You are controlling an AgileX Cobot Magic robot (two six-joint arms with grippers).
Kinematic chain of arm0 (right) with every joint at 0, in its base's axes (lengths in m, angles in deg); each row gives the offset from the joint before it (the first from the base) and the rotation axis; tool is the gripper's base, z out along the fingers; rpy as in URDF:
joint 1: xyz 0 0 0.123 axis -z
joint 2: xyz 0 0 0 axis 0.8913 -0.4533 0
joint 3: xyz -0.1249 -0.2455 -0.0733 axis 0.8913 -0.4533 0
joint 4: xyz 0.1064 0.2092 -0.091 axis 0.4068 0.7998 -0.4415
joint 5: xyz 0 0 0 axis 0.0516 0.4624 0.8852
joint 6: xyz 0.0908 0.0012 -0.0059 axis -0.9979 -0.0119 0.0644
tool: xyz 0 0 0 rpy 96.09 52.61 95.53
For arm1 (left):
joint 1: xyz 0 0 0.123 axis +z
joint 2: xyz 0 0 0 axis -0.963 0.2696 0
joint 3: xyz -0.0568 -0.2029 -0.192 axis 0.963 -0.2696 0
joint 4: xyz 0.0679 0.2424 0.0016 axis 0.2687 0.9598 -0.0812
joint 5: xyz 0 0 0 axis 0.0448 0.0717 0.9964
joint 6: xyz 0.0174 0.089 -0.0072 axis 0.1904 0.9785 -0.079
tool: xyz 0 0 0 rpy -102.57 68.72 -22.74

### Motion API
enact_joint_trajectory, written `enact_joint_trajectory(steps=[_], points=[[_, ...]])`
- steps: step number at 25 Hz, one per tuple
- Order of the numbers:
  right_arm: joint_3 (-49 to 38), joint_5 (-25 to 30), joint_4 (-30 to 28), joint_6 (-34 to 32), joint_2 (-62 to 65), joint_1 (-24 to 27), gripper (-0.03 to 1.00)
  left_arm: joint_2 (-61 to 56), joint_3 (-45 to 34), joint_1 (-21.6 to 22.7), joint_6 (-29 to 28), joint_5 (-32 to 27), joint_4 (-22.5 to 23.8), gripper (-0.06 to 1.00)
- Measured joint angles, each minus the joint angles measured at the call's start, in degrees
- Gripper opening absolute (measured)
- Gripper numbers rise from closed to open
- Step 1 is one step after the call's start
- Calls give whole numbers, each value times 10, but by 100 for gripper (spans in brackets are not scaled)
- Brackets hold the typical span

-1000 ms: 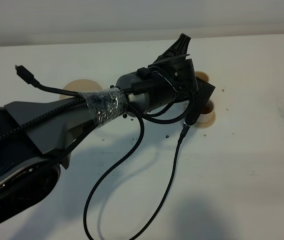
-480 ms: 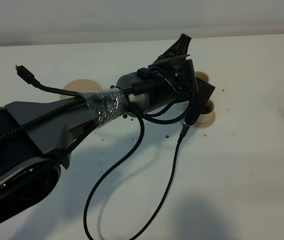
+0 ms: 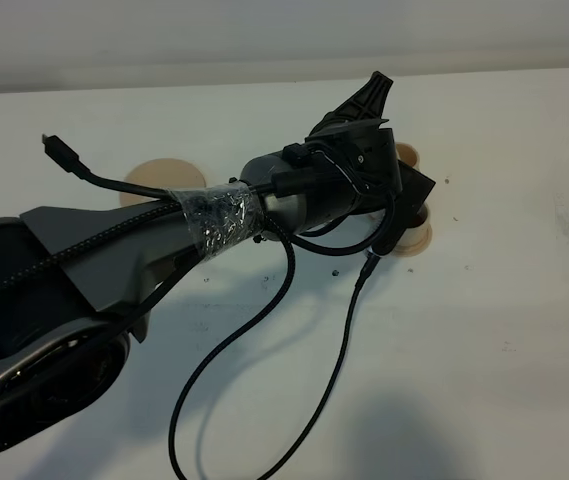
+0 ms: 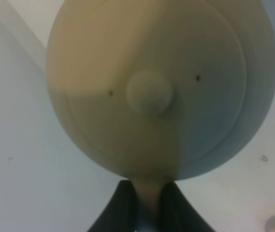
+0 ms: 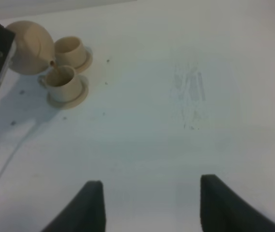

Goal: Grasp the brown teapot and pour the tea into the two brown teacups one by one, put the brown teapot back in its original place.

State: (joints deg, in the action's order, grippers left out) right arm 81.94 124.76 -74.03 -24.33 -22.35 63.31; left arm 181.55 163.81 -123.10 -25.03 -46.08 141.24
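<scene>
White matte table (image 3: 504, 300), flecked with small dark specks, with faint grey scuffs (image 5: 190, 94) toward its right side. Plain pale wall (image 3: 264, 35) behind.

Your left gripper (image 4: 149, 210) is pinched narrow on the loop handle (image 4: 149, 191) of the brown teapot (image 4: 103, 72). The pot is smooth tan ceramic with a round body and a knobbed lid (image 4: 149, 92). It is held off the table, spout right at the rim of the nearer teacup (image 5: 61, 79). The farther teacup (image 5: 70, 47) sits just beside, each on a small saucer.

The wide saucer (image 3: 164, 178) lies flat, well apart to the left. Your right gripper (image 5: 151, 205) hangs spread wide, holding nothing. Black cables (image 3: 234, 360) trail off the left arm.
</scene>
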Motion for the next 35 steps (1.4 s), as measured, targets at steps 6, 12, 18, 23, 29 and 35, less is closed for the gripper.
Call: enact_joint_trajectory(steps=[6,12,18,23,29,35], points=[[0,0,0,0,0,0,47,0,0,0,8,0,2,11],[0,0,0,0,0,0,47,0,0,0,12,0,2,11],[0,0,0,0,0,0,47,0,0,0,13,1,3,11],[0,0,0,0,0,0,47,0,0,0,20,1,6,11],[0,0,0,0,0,0,47,0,0,0,26,1,7,11],[0,0,0,0,0,0,47,0,0,0,26,4,13,11]])
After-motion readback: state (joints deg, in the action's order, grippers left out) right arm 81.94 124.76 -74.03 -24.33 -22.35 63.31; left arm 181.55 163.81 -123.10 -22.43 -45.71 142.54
